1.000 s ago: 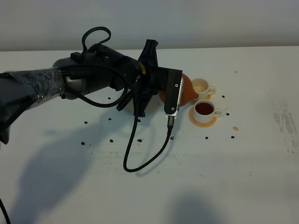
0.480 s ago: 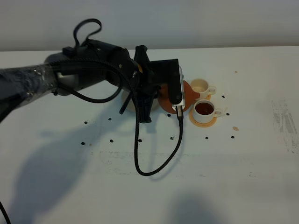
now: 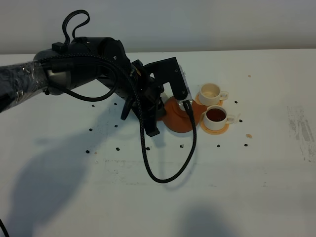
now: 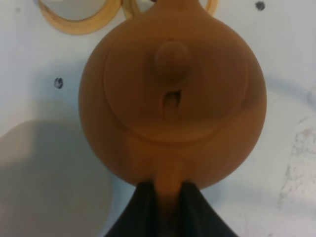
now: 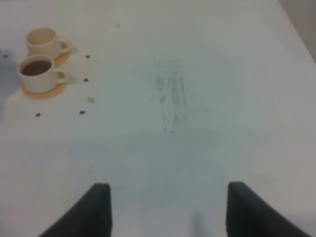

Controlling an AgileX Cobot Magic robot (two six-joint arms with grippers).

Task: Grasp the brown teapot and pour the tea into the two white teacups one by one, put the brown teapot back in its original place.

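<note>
The brown teapot fills the left wrist view, seen lid-on. My left gripper is shut on its loop handle. In the high view the teapot shows low over the table, just left of the cups and half hidden under my left wrist. The two white teacups stand on orange-tan coasters. The nearer cup holds dark tea and the farther cup looks pale inside. A beige curved patch beside the teapot may be the saucer. My right gripper is open over bare table, far right of the cups.
A black cable loops from my left wrist down onto the table in front of the teapot. Small dark specks dot the white table. A faint smudge marks its right side.
My left arm has swung left and toward the front. The teapot has come away from the far cup and down to a spot left of the cups.
</note>
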